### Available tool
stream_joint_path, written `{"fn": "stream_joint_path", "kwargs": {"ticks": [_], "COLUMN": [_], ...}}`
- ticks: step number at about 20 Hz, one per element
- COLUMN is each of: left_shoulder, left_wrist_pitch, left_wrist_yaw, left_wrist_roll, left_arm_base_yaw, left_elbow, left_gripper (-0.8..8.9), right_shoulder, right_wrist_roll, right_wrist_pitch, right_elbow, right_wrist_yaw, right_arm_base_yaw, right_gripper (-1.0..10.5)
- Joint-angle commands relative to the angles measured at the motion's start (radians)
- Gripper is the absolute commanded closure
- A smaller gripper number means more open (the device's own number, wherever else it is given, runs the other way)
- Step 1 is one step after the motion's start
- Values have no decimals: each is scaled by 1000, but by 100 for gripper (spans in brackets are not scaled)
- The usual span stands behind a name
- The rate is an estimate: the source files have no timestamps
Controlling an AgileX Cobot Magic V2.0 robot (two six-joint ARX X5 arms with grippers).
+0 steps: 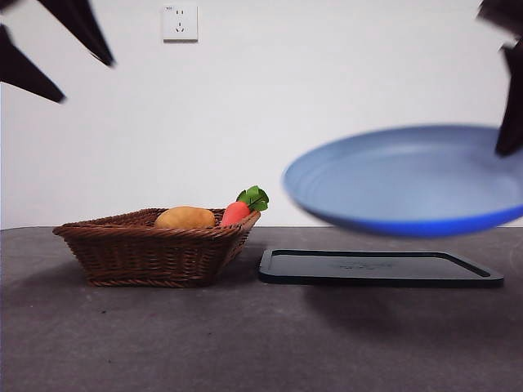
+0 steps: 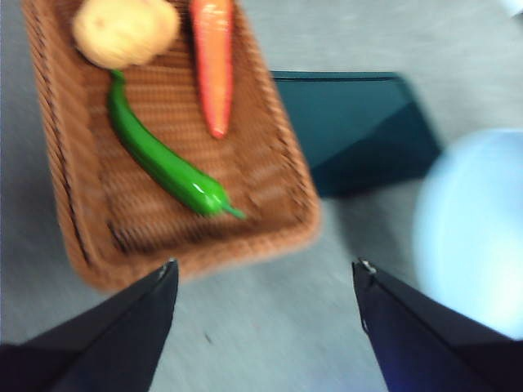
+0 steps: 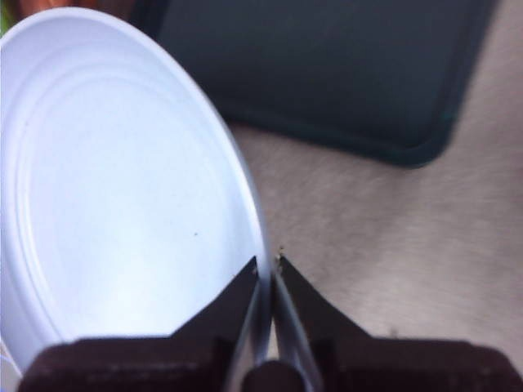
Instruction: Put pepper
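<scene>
Not much done yet imo: the pepper (image 2: 163,160) lies in the basket (image 2: 270,175), the left gripper (image 2: 265,273) hangs wide open above, and the right gripper (image 3: 267,265) pinches the plate (image 3: 122,188) rim over the tray (image 1: 380,268).

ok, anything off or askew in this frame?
Only the blue plate: the right hand grips its rim, holding it tilted in the air above the black tray. Pepper, carrot and potato lie tidy in the basket.

Glossy pepper (image 2: 163,163); woven wicker basket (image 2: 270,155)
</scene>
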Motion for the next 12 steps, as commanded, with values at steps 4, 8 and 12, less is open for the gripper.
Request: {"fn": "stream_joint_path", "kwargs": {"ticks": [4,8,12], "left_shoulder": [363,584,715], "left_wrist_pitch": [1,-87,-85], "left_wrist_yaw": [-195,-275,-292], "left_wrist_roll": [-65,-76,-121], "left_arm_base_yaw": [-109,-124,-124], "left_elbow": [230,393,453], "left_gripper": [439,438,439], "right_shoulder": [-153,-216,-228], "right_wrist_roll": [11,11,10], "right_wrist_pitch": [-19,-34,-35], "right_elbow": [11,11,11], "right_wrist_yaw": [-5,-8,-12], "right_arm_base_yaw": [-36,-36,-36], "right_gripper": [943,943,943]}}
